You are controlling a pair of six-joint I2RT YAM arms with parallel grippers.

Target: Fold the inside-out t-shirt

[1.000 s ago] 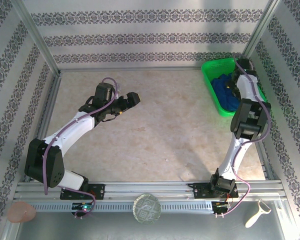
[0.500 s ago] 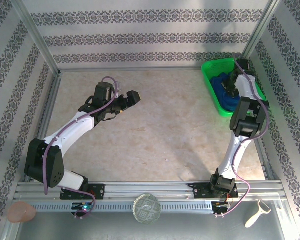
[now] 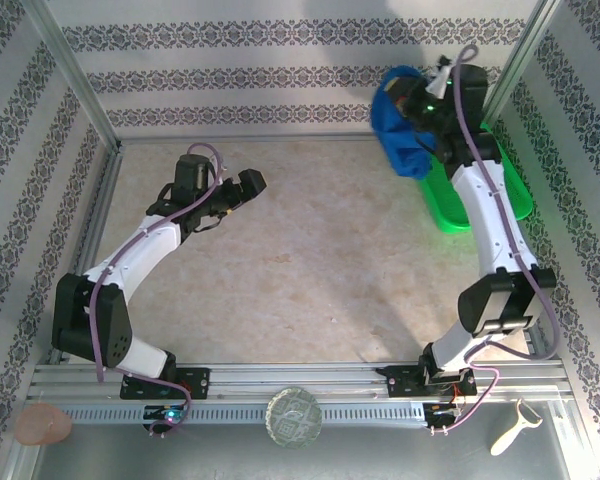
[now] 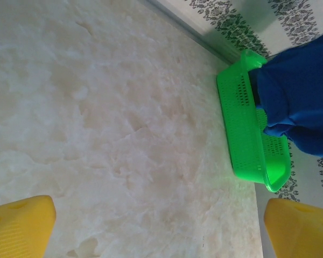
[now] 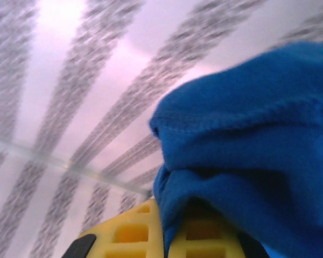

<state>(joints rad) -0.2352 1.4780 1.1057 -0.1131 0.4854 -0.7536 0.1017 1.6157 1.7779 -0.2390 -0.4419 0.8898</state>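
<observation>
Above the basket [image 3: 440, 205] overhead, right jaws pinch the t-shirt [image 3: 398, 125]; left wrist shows spread jaws.

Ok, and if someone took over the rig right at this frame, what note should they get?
Left gripper: open, empty, hovering over the left side of the table.
Right gripper: shut on the inside-out t-shirt, which hangs bunched in the air near the back wall, above the far end of the green basket.
Done: shirt grasped and held up.
Left: lay it on the table, spread it flat, fold it.
</observation>
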